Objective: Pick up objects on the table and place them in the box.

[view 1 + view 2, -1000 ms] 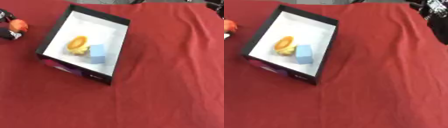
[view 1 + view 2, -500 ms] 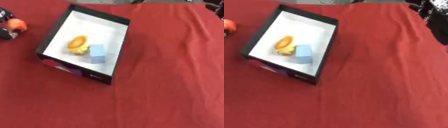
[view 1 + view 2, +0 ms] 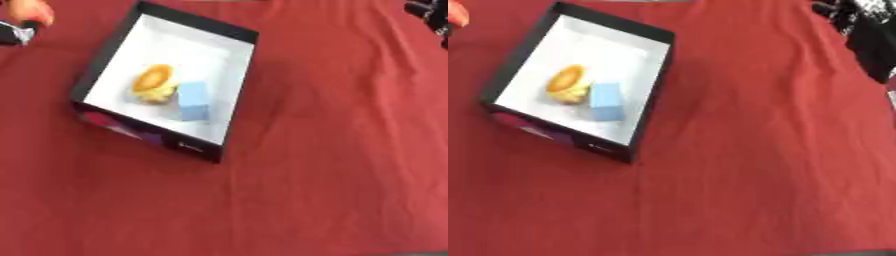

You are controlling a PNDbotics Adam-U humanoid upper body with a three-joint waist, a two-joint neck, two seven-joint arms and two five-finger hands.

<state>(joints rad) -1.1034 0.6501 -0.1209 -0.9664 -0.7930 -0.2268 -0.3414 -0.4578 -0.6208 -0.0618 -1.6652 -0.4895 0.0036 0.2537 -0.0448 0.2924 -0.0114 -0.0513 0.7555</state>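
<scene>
Box (image 3: 229, 92) on worktop (image 3: 350, 150), two things inside: yellow-orange item (image 3: 154, 81) and blue block (image 3: 193, 100), touching. Left hand (image 3: 16, 31) at top-left of box, seems to carry orange object (image 3: 33, 11) (grip unclear, cannot tell). Right hand (image 3: 859, 22) far right of box, fingers unclear. Judgement: mostly done, orange object left.

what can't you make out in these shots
- Left hand: cut off by the left eye view's upper left edge and blurred; its fingers cannot be read.
- Orange thing at that hand: blurred, partly out of frame; identity unclear.
- Right hand: only dark shapes at the upper right edge.
- Yellow-orange object in the box: too blurred to identify.
</scene>
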